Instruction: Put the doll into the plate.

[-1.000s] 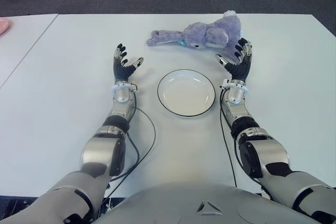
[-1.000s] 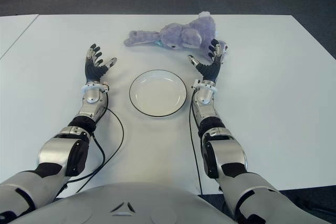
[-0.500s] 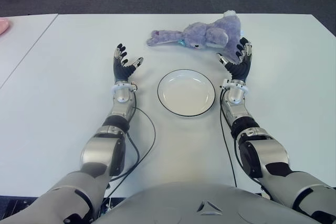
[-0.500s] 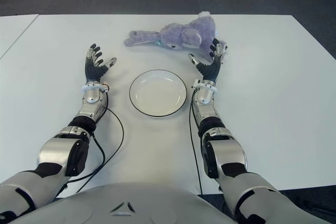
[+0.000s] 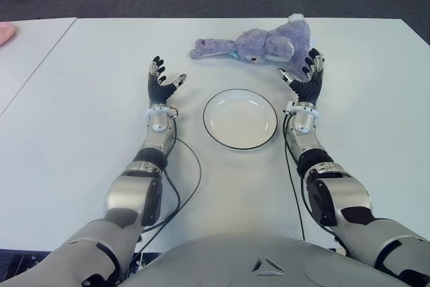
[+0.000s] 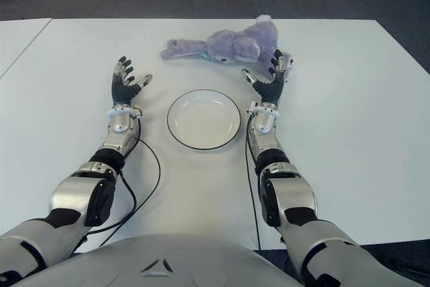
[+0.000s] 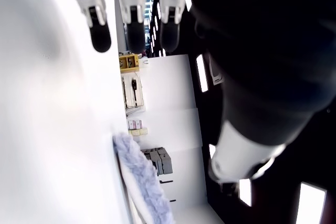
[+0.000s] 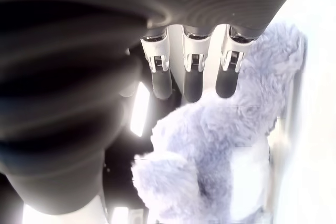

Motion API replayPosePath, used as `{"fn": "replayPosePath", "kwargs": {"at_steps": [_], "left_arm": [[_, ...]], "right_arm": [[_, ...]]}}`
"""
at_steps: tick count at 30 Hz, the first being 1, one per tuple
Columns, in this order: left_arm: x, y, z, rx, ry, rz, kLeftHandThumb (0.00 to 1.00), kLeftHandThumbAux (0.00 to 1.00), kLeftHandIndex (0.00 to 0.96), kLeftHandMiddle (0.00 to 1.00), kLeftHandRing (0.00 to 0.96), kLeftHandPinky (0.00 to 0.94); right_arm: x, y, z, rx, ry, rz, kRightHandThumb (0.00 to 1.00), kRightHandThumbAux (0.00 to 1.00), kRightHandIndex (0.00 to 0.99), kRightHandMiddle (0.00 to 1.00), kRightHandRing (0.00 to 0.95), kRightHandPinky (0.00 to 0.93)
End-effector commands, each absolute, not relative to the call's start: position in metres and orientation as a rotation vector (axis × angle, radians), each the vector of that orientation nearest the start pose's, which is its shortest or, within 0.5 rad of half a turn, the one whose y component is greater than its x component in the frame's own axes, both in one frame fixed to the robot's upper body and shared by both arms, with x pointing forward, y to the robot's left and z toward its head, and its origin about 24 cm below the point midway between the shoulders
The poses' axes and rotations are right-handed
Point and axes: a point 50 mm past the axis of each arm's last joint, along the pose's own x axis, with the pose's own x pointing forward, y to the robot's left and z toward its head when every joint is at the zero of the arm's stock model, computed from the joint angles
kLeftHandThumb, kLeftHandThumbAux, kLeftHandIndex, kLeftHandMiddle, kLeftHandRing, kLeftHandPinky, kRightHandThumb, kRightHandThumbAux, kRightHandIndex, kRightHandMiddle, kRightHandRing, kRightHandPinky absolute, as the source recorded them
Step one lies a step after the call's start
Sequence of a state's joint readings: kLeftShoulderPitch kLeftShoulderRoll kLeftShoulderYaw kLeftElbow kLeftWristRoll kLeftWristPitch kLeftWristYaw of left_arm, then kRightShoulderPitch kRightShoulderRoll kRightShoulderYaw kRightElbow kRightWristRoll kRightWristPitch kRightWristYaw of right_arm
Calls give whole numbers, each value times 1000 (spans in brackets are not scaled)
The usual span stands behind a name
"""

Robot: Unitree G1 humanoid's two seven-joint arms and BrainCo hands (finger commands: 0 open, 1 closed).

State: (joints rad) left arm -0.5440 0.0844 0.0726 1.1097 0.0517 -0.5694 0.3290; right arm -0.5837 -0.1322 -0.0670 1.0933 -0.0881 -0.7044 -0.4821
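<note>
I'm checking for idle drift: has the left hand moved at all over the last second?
Barely. The left hand edged toward the plate; the gap between them looks slightly narrower than a second ago. Its fingers are spread and hold nothing.

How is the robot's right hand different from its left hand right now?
The right hand is up against the purple plush bunny, while the left hand has only bare table near it. The right hand sits right of the plate, the left hand left of it. Both are open, holding nothing.
</note>
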Motion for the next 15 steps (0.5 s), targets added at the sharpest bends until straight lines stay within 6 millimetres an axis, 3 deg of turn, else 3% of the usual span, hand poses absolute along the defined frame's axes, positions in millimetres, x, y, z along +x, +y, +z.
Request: {"fn": "replayPosePath", "kwargs": {"at_steps": [1,15], "left_arm": [[215,147,-106,162,471,229,125,856,91,122,120,153],[216,143,-106,149,480,225,136,837,86,113,114,145]], "right_arm": [[277,-189,-35,-202,38,-379,105,859,107,124,120,148],[308,-200,-9,-295,-4,-336,85,776,112,103,105,124]]}}
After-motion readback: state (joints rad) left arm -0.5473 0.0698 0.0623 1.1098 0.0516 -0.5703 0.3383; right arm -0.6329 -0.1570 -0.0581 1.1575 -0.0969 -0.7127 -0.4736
